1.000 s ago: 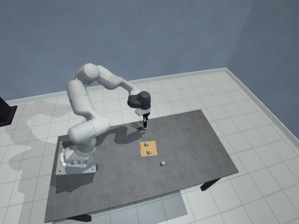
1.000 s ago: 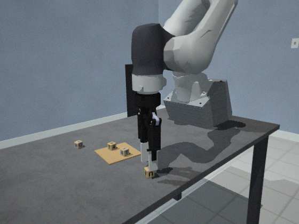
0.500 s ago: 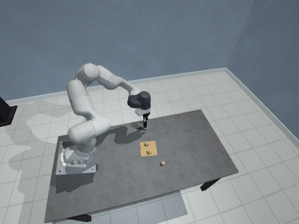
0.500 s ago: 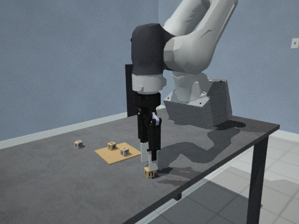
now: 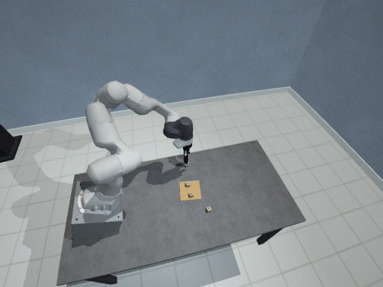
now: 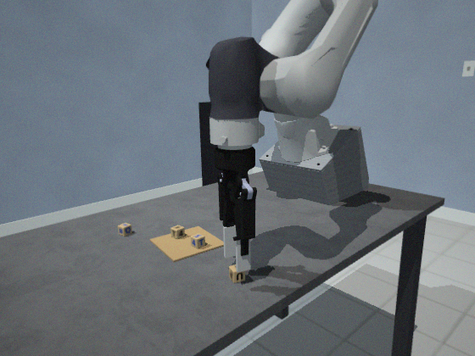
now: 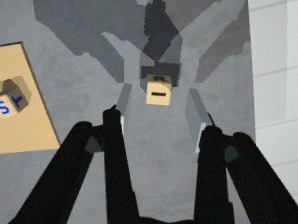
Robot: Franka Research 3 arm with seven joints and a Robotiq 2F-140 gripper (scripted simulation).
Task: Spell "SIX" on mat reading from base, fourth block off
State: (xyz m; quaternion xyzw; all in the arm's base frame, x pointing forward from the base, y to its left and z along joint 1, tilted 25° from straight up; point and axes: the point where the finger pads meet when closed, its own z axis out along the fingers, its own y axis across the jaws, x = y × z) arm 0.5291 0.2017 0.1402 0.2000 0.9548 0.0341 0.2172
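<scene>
My gripper (image 5: 186, 165) (image 6: 236, 262) (image 7: 159, 98) is partly open and empty, pointing down off the mat. Below and between its fingertips a wooden block (image 6: 234, 276) (image 7: 158, 99) rests on the table; its top shows one short black bar, like an I, crosswise in the wrist view. The tan mat (image 5: 197, 187) (image 6: 173, 251) (image 7: 35, 131) lies flat. On it stands a block (image 5: 187, 184) (image 6: 198, 241) (image 7: 6, 105) with a blue S on top. A second block (image 5: 191, 195) (image 6: 177, 231) with dark letters also stands on the mat; its top letter is too small to tell.
A fourth block (image 5: 208, 209) (image 6: 125, 230) with blue marks lies on the table off the mat, on the side away from my gripper; its top letter is unclear. The long edge of the grey table (image 5: 239, 191) (image 6: 106, 288) runs close to my gripper.
</scene>
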